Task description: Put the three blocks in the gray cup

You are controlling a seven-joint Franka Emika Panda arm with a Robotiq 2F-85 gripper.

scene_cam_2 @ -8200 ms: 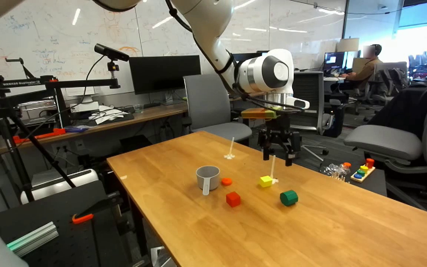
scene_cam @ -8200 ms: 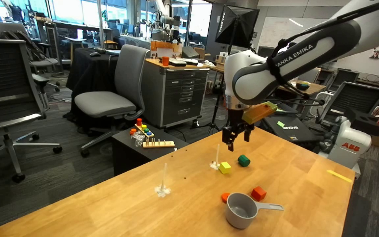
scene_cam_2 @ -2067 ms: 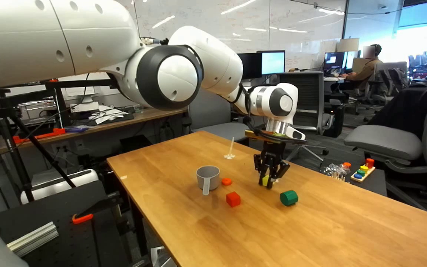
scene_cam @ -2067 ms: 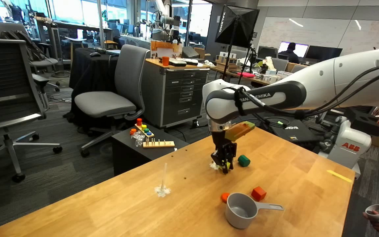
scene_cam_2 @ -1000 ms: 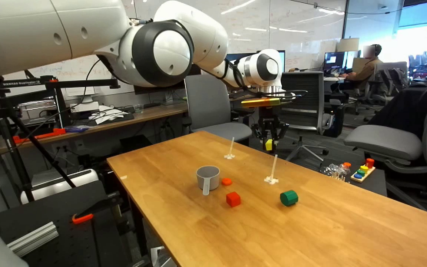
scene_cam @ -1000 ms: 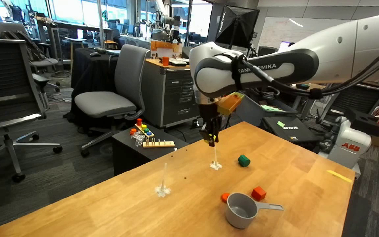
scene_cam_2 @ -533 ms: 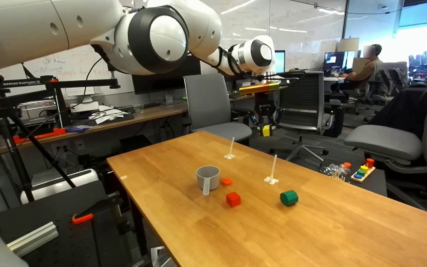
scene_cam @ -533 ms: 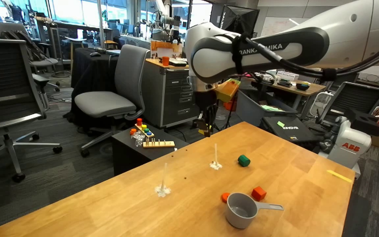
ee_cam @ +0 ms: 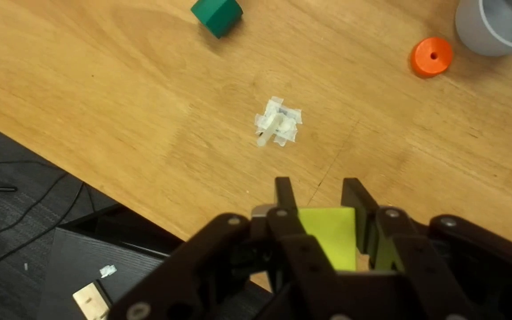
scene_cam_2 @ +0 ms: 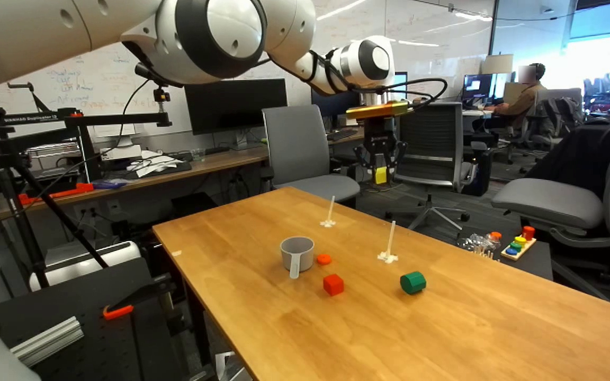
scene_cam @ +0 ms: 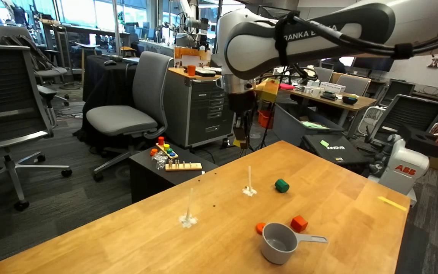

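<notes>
My gripper is shut on the yellow block, high above the tabletop. In the wrist view the yellow block sits between the two fingers. On the table lies the green block, a faceted piece; its lower part shows at the top of the wrist view. The red-orange block rests beside the gray cup, near its handle, and is outside the wrist view. The cup stands upright, and no block is visible inside it in an exterior view.
An orange disc with a hole lies close to the cup. Two thin pegs rise from taped bases: a near peg and a farther peg. A black side table with toys stands past the table edge.
The gripper came down, closed on the yellow block beside the peg and lifted it off the table. Over the last second it has risen further with the block. The other pieces stayed put.
</notes>
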